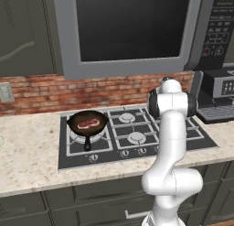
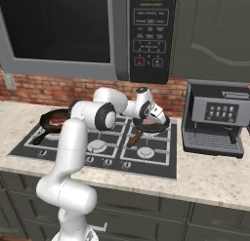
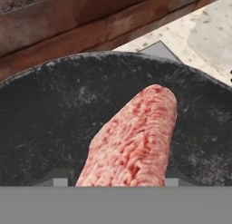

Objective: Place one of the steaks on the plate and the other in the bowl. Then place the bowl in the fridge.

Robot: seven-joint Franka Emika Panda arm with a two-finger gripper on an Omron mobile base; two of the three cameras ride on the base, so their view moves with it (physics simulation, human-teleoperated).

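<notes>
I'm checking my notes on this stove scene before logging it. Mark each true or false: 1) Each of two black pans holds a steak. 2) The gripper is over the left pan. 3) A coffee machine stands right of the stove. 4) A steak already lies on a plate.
1) True: steak in the left pan, another steak in the right pan.
2) False: the gripper is at the right pan.
3) True: coffee machine.
4) False: both steaks are in pans.

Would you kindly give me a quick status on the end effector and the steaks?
End effector low in right pan, fingers straddling steak, grip unconfirmed. Second steak in left pan. Nothing in the way.
</notes>
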